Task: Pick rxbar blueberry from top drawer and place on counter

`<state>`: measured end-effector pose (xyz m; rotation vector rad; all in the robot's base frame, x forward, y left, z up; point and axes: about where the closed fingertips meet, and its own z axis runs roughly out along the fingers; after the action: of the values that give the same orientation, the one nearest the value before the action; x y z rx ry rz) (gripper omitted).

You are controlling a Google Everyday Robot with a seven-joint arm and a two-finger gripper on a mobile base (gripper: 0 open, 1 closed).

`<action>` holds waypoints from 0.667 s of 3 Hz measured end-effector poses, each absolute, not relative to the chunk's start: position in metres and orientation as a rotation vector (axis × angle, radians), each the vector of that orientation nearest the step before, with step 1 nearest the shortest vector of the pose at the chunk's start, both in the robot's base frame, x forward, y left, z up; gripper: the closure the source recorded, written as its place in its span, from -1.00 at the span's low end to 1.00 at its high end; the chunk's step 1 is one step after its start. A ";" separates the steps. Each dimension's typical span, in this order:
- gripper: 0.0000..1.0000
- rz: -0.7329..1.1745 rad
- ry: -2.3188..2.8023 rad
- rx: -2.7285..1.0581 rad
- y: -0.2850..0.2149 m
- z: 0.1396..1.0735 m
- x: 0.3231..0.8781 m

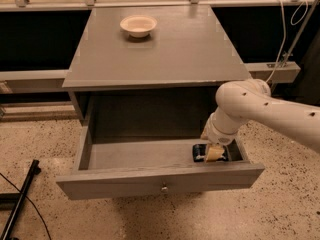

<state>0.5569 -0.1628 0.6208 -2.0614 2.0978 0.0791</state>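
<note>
The top drawer (160, 179) is pulled open below the grey counter (165, 54). The rxbar blueberry (200, 152), a small dark blue bar, lies flat in the drawer's right front corner, partly hidden by the gripper. My gripper (214, 154) hangs from the white arm (250, 109) that comes in from the right, and it reaches down inside the drawer right on top of the bar.
A cream bowl (138, 25) stands on the back of the counter. A black pole (20, 204) lies on the speckled floor at the lower left. A metal rail and a white cable (280, 39) run behind the cabinet at the right.
</note>
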 end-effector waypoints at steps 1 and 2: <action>-0.30 0.096 2.072 -2.091 -0.154 0.607 0.565; 0.22 0.139 2.054 -2.115 -0.153 0.599 0.574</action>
<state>0.5738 -0.1529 0.5985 -2.1146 2.0537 0.1395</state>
